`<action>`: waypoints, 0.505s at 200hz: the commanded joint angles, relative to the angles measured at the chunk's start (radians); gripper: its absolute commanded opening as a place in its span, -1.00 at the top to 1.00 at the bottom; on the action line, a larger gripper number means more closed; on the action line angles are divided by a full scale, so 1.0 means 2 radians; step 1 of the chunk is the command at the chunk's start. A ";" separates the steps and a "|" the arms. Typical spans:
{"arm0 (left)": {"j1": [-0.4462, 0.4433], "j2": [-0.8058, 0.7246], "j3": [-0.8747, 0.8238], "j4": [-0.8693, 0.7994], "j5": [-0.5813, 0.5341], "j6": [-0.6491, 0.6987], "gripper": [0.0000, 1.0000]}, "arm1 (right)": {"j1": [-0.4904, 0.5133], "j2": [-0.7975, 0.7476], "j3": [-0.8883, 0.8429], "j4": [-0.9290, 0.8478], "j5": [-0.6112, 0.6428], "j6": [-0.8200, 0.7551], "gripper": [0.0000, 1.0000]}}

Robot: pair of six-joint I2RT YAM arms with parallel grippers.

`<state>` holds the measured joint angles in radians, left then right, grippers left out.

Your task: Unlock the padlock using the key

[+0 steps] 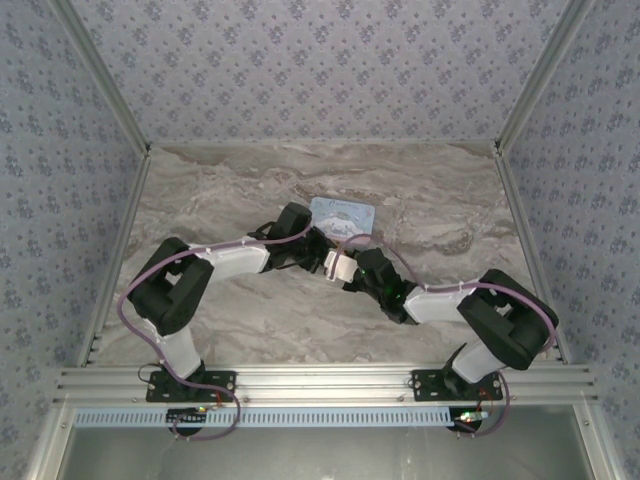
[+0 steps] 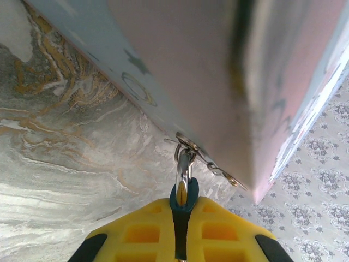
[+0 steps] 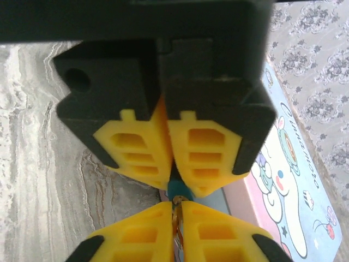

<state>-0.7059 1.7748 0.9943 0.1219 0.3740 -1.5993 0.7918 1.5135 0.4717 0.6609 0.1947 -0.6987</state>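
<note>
Robot test booth, marble-look tabletop [image 1: 250, 330], floral-papered walls [image 1: 320, 70] on three sides, aluminium frame rail [image 1: 320, 380] along its near edge, arm bases [image 1: 190, 382] bolted there.

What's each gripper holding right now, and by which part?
Left gripper: the padlock, pinched by its blue body. Right gripper: a thin metal piece, apparently the key; which part of it, cannot tell.

The tin [image 2: 218, 82] is a close blur in the left wrist view, cut off at the top and right edges. The padlock [image 2: 184, 200] body sits mostly buried between the left fingers [image 2: 229, 234]. Only a sliver of the key [image 3: 175, 203] peeks from the right fingers [image 3: 218, 234]. From above, both are too small to tell.
</note>
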 commanded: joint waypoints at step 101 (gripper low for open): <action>0.002 -0.003 0.002 0.033 0.012 -0.020 1.00 | -0.003 -0.009 0.037 -0.029 0.044 0.186 1.00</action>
<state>-0.6956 1.7748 0.9943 0.1596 0.3672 -1.6146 0.7918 1.5173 0.5156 0.6136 0.2337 -0.5396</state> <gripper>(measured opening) 0.087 0.060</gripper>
